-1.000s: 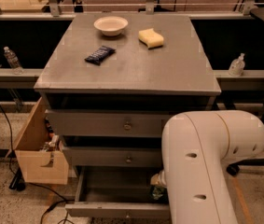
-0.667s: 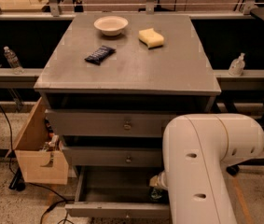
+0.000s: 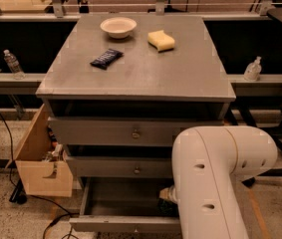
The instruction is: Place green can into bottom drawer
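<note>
Not much had changed in the last second. The big white arm [image 3: 215, 183] had only sunk a little lower at the front of the cabinet. That looked like it was reaching down to the bottom drawer [image 3: 123, 203], so the putting-in step seemed to be going on and not done yet.

On the left, a cardboard box [image 3: 36, 171] stood beside the cabinet with some small odds and ends in it. The bottom drawer was pulled open. Its dark inside looked bare on the left part. The two drawers above it were shut. On top, the white bowl [image 3: 118, 27] looked empty, with a dark wrapper [image 3: 106, 58] near it and the yellow sponge [image 3: 161, 40] to its right.

The gripper [image 3: 167, 195] peeked out at the arm's left edge, over the right part of the open drawer. Most of it was hidden, so I could not tell if it was clenched or let go. The green can was not plain to see. It was likely hidden there behind the arm.
</note>
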Robot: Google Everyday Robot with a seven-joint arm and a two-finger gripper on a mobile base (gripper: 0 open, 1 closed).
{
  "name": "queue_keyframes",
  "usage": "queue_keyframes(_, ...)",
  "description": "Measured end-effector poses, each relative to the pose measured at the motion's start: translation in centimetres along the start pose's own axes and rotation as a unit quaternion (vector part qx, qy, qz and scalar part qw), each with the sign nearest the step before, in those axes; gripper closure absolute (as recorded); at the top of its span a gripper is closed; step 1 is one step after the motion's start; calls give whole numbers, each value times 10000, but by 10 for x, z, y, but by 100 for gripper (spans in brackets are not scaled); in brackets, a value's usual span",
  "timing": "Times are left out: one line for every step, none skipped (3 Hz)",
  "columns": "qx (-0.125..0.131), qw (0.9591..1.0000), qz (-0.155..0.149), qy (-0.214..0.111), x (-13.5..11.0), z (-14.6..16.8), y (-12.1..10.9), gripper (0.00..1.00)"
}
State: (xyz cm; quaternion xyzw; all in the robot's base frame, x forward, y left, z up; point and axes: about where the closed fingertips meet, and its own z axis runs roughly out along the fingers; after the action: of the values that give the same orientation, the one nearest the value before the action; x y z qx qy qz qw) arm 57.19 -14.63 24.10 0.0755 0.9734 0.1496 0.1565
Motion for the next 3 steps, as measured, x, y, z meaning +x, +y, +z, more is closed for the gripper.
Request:
queue_keyframes(-86, 9999, 21, -115, -2, 16, -3, 100)
queue_keyframes(-35, 10000, 44, -49, 0, 29, -5, 100)
queue_keyframes(-39, 10000, 36, -44, 0, 30, -4, 82)
